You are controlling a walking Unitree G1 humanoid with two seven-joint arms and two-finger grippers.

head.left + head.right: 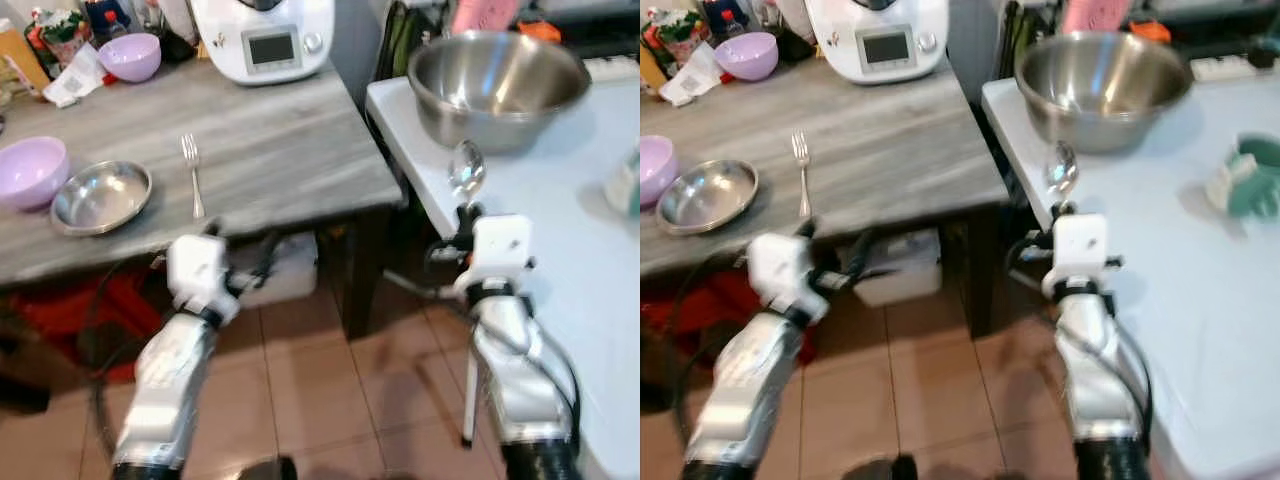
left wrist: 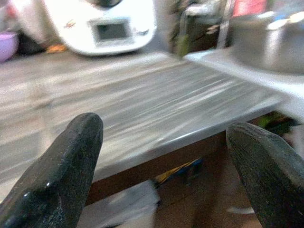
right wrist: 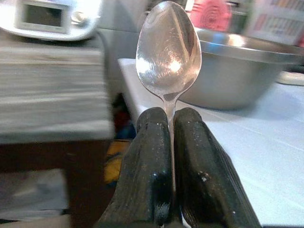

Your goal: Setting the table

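Right gripper [image 3: 168,142] clamps a spoon [image 3: 168,50] upright at the white table's [image 1: 600,290] near left edge, before the steel bowl [image 1: 498,85]. Left gripper [image 2: 166,156], fingers spread and empty, hovers above the grey table's [image 1: 280,150] near edge; farther lie a fork [image 1: 192,172] and plate [image 1: 100,196].

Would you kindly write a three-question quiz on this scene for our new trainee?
1. True or false: the right gripper is shut on a spoon.
2. What lies just right of the steel plate on the grey table? A) knife B) fork C) cup
3. Fill in: the left gripper's fingers are ____.

Key: 1 true; 2 B, the fork; 3 open.
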